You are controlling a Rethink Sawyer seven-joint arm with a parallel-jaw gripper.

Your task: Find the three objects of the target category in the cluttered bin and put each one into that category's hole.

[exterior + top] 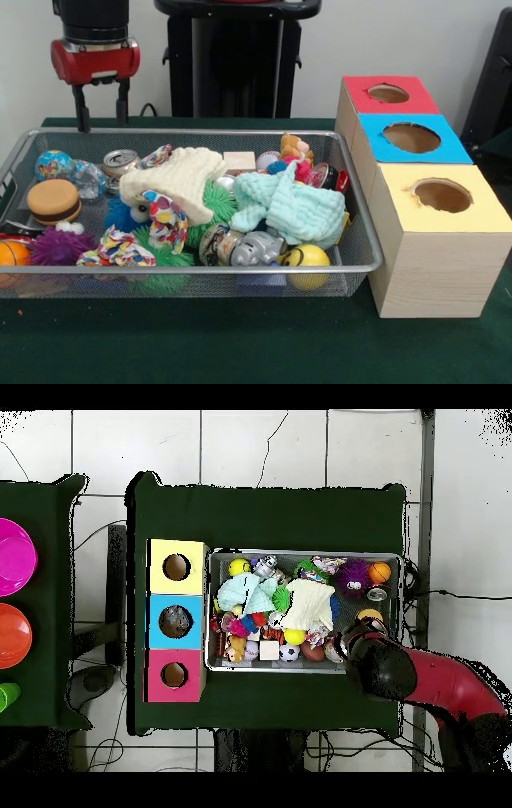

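The cluttered bin (200, 270), a wide silver wire-mesh basket, is full of toys and cloths; it also shows in the overhead view (300, 553). One crushed clear plastic bottle (86, 178) lies at the bin's far left, next to a blue patterned ball. I cannot pick out the other bottles in the clutter. The round hole in the blue box top (411, 138) stands right of the bin, and shows in the overhead view (176, 621). My gripper (102, 112) hangs open and empty above the bin's far-left rim. In the overhead view the arm (380, 669) covers it.
The red-topped hole (388, 94) and the yellow-topped hole (442, 194) flank the blue one. In the bin lie a cream knitted cloth (180, 180), a mint cloth (284, 204), a crushed can (120, 162), a silver toy animal (254, 250) and a burger toy (54, 200).
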